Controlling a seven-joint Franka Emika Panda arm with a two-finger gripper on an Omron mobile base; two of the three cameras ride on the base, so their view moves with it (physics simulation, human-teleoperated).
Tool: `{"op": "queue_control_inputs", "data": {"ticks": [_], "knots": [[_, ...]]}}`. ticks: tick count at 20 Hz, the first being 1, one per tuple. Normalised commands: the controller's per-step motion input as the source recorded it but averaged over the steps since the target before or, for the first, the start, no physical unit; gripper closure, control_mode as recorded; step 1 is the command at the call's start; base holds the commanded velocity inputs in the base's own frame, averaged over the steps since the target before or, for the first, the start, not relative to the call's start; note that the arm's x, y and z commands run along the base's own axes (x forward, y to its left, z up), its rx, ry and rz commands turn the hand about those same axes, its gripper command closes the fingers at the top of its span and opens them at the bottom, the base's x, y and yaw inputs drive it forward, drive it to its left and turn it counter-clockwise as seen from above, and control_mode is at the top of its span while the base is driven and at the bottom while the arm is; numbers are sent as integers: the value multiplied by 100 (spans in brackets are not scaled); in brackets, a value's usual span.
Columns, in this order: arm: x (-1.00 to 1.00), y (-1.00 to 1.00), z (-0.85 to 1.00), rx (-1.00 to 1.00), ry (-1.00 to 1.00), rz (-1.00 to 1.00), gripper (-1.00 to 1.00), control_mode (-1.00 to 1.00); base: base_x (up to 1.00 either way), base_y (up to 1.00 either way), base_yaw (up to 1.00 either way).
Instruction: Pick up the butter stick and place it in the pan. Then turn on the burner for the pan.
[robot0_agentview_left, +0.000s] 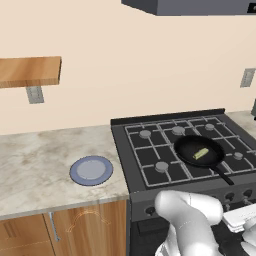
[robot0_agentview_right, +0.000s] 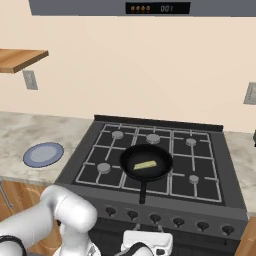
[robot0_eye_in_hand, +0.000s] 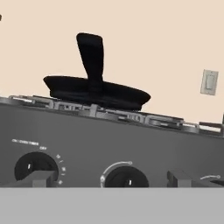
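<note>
Pale rectangular butter stick (robot0_agentview_left: 201, 153) in round black pan (robot0_agentview_left: 187, 149); claw (robot0_eye_in_hand: 111, 179) parted, empty.

We see the butter stick (robot0_agentview_right: 144, 164) lying in the pan (robot0_agentview_right: 161, 168), which sits on the stove (robot0_agentview_right: 230, 175) near its front edge, handle toward the knobs (robot0_agentview_right: 155, 218). On the counter (robot0_agentview_right: 20, 132) left of the stove lies a plate (robot0_agentview_right: 43, 154), with a shelf (robot0_agentview_right: 20, 58) on the wall above.
</note>
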Motion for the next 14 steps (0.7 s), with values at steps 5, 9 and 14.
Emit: {"op": "queue_control_inputs", "data": {"ticks": [5, 9, 14], "knots": [[21, 0, -9, 0, 0, 0, -100, -100, 0, 0, 0], [24, -1, -6, 4, 0, 0, -100, -100, 0, 0, 0], [17, -17, -7, 4, 0, 1, -100, -100, 0, 0, 0]]}}
